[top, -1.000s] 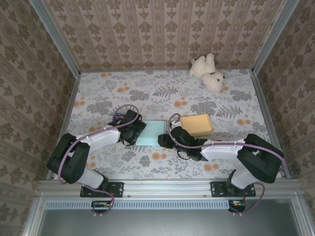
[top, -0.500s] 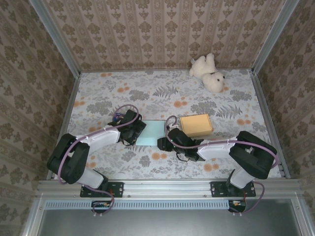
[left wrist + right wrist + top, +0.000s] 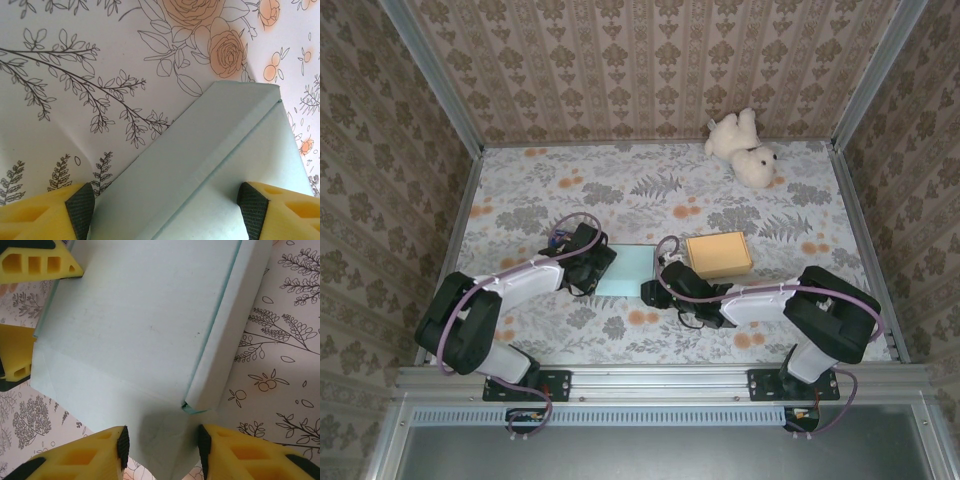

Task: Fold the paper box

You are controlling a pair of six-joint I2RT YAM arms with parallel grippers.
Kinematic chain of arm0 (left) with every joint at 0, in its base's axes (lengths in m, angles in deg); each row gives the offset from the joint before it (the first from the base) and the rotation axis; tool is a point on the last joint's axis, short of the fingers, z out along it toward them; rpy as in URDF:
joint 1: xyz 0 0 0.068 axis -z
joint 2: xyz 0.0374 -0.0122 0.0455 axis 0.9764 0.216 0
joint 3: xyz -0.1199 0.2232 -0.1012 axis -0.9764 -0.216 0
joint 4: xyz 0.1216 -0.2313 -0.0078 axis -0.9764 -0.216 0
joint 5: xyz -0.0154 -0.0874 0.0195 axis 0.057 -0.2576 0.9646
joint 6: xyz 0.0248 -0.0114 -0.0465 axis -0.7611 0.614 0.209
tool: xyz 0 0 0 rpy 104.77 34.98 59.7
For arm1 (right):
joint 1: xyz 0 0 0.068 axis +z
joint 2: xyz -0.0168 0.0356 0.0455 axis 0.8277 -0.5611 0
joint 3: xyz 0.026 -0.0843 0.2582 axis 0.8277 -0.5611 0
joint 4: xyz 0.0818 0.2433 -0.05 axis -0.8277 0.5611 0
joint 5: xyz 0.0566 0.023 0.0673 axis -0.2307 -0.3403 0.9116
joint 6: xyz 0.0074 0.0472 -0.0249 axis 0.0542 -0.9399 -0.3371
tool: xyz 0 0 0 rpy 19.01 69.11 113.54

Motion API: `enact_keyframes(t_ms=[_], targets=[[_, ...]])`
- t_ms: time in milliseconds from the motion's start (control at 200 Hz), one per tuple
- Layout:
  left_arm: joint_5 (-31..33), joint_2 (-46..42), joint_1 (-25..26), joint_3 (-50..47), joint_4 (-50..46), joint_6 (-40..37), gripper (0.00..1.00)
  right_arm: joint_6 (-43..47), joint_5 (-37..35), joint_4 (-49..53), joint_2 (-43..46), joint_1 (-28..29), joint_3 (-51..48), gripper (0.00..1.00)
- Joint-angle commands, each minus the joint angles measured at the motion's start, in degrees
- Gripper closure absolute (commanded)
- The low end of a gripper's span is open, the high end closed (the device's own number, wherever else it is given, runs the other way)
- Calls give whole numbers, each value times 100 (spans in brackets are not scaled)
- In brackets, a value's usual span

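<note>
Left gripper (image 3: 162, 207) spread wide, straddling box (image 3: 628, 268); right gripper (image 3: 161, 446) narrowing onto box's near flap, pads not yet pinching, having closed since earlier frame

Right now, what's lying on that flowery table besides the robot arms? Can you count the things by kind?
Paper boxes: 2, a light blue box and a tan box
Stuffed toys: 1, a white teddy bear
Unclear items: 1, a small blue-and-red thing partly hidden behind the left gripper
Total: 4
</note>
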Motion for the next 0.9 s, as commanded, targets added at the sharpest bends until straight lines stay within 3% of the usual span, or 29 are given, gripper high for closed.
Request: enact_keyframes(t_ms=[0, 445, 895], targets=[[-25, 193, -53, -299, -969, -40, 22, -123, 198, -344, -86, 108, -59, 57], [-28, 177, -54, -325, -967, -24, 22, -243, 528, -591, -48, 128, -104, 59], [-30, 149, -62, -342, -969, -34, 23, 241, -266, -450, -229, 203, -145, 60]])
